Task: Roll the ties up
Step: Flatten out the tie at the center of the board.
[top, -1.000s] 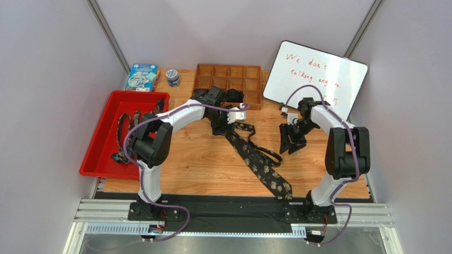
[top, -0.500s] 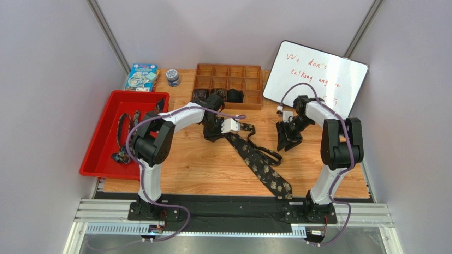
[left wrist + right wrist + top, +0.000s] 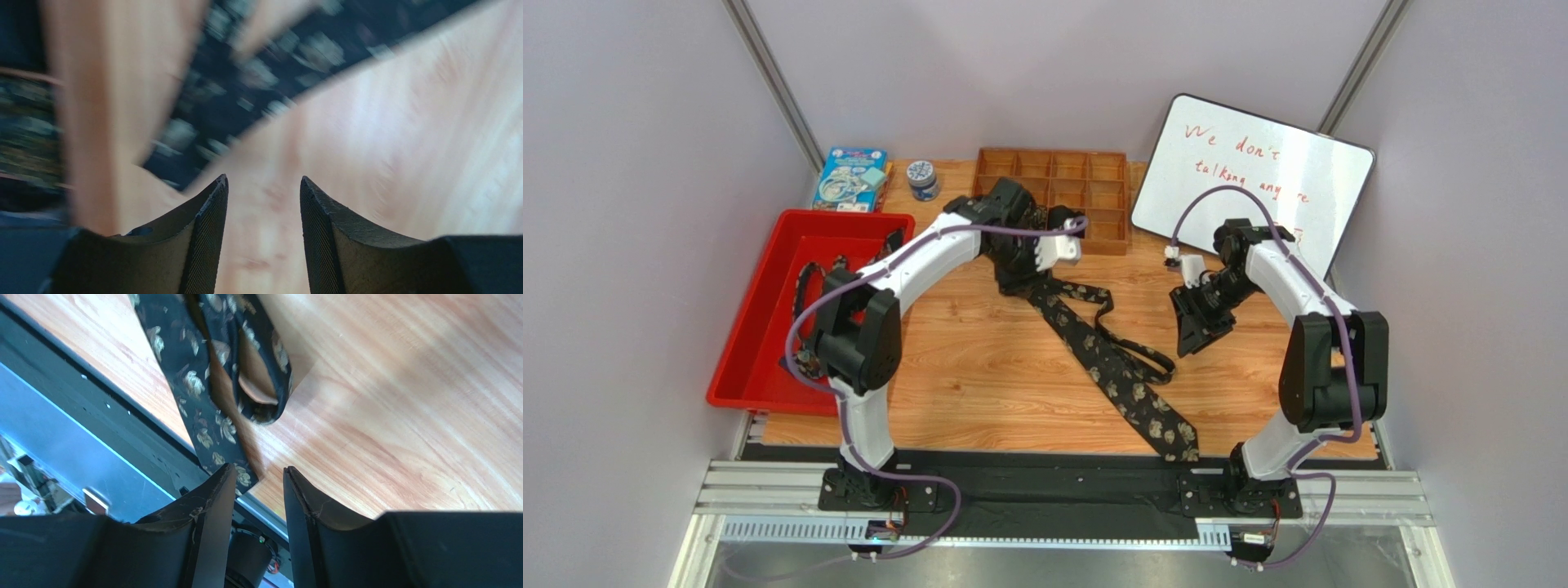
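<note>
Wooden tabletop (image 3: pixel 977 380), tie (image 3: pixel 1124 392), perhaps lilac walls (image 3: pixel 1051 74)

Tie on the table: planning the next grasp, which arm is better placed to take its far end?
Left, probably. The left fingers hang at the tie's far end; the right fingers stand apart, beside its loop over bare table.

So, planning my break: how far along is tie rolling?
Done so far: a few rolled ties; the left arm hides part of the wooden divider tray. In hand: nothing; left gripper and right gripper open, one tie unrolled on the table. Left: that tie, plus ties in the red bin.
</note>
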Motion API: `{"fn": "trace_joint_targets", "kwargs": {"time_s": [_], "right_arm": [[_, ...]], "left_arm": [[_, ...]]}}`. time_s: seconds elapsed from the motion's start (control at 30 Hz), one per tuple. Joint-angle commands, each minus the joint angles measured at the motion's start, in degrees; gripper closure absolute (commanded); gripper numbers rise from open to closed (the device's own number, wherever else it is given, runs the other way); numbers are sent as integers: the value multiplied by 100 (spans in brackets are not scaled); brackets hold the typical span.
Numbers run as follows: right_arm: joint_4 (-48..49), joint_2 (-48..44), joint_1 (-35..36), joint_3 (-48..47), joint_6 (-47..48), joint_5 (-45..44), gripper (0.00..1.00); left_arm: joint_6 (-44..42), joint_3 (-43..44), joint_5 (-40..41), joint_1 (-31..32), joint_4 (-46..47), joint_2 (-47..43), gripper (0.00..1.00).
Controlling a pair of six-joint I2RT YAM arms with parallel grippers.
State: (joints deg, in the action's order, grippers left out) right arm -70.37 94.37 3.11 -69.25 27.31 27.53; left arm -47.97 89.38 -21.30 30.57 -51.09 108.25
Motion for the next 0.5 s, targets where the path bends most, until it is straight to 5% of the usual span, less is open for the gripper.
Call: {"fn": "trace_joint_targets", "kwargs": {"time_s": [0.0,0.2,0.47], "right_arm": [[-232,-410,14,140,495,-97,60],[-231,-507,14,211,389,-221,60],[-109,-542,5,289,556,-240,56]], "left_arm": [[375,1228,-120,11,468,968,47],[358,1828,520,125,451,1954,48],[393,362,1172,46,-181,1428,55]]}}
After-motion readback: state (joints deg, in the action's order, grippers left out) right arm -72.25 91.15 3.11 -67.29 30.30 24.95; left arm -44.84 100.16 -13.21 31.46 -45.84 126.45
